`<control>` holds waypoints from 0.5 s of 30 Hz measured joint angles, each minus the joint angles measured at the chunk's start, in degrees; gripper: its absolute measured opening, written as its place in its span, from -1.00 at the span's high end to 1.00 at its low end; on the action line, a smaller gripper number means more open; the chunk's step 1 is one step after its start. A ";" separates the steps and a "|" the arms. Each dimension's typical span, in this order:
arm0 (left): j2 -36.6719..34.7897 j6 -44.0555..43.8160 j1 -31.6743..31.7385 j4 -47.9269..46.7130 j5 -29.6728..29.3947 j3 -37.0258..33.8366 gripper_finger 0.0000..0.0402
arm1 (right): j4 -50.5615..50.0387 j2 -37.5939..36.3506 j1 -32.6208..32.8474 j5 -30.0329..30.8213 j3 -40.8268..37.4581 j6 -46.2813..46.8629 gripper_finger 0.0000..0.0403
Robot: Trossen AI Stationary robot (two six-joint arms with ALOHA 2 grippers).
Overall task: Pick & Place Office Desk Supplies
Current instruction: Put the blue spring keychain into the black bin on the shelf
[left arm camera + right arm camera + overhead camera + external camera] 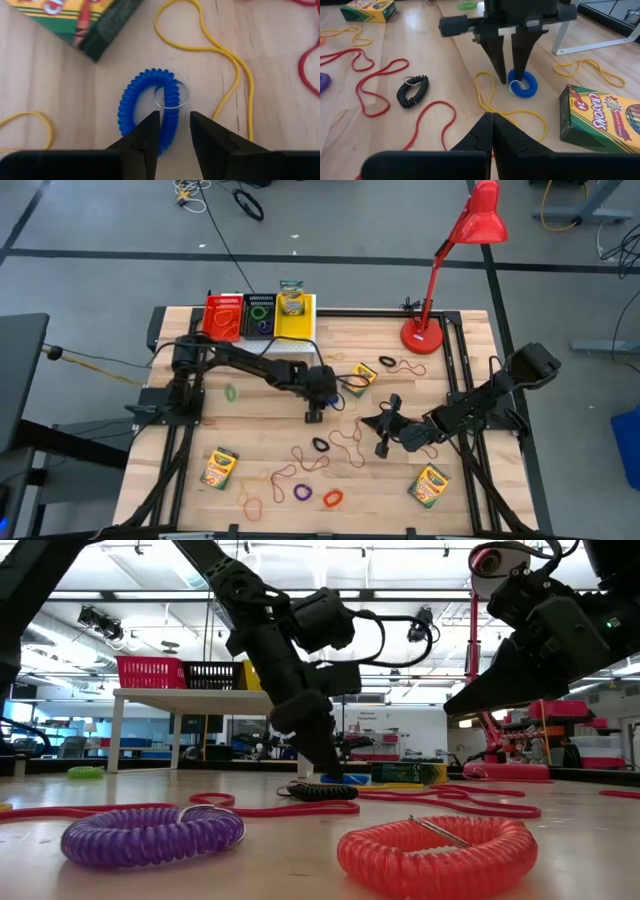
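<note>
Left gripper [174, 131] is positioned over the blue loop [147, 107] mid-table, beside a crayon box [85, 20] and a yellow band [220, 55]. Fingers are partly open, straddling one side of the coil; no grip can be confirmed. Right gripper [491, 131] is held closed and empty, hovering nearby above the table [435, 65].

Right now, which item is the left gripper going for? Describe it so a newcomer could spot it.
Start at the red lamp and go along the table to the crayon box near the middle. Just beside it, under the left gripper, lies a blue coil loop with a metal ring. It is the only blue loop there; a yellow band curls past it.
</note>
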 joint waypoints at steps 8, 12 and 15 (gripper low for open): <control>1.25 0.00 -0.34 -0.64 -0.12 0.27 0.50 | 0.01 0.00 0.00 -0.02 0.00 0.00 0.96; -1.19 0.34 -1.46 -5.04 -1.84 0.23 0.76 | -0.07 0.00 0.00 -0.02 0.00 0.00 0.96; -5.42 -0.03 -2.87 -11.10 -4.34 0.02 0.92 | -0.13 0.00 0.00 -0.02 0.00 0.00 0.96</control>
